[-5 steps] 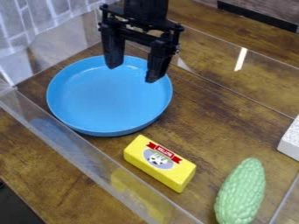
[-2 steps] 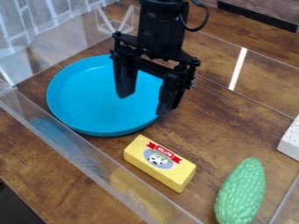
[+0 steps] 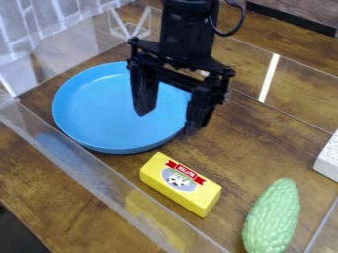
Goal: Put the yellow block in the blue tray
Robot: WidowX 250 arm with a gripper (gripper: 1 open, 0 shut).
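Note:
The yellow block (image 3: 181, 183), a small box with a red label strip and a round whitish picture on top, lies flat on the wooden table near the front. Behind and to its left sits the blue tray (image 3: 93, 104), a wide shallow round plate with nothing in it. My black gripper (image 3: 172, 106) hangs open above the tray's right rim, fingers pointing down, one finger (image 3: 141, 94) over the tray and the other near its right edge. Nothing is between the fingers. The gripper is behind the block and apart from it.
A bumpy green gourd-shaped thing (image 3: 272, 216) lies at the front right, close to the block. A white object (image 3: 329, 154) pokes in at the right edge. Clear plastic walls (image 3: 79, 183) border the table along the front and left.
The gripper has come down and forward-right, from above the tray's back to over its right rim, nearer the block. It has stayed open. The block and tray have not moved.

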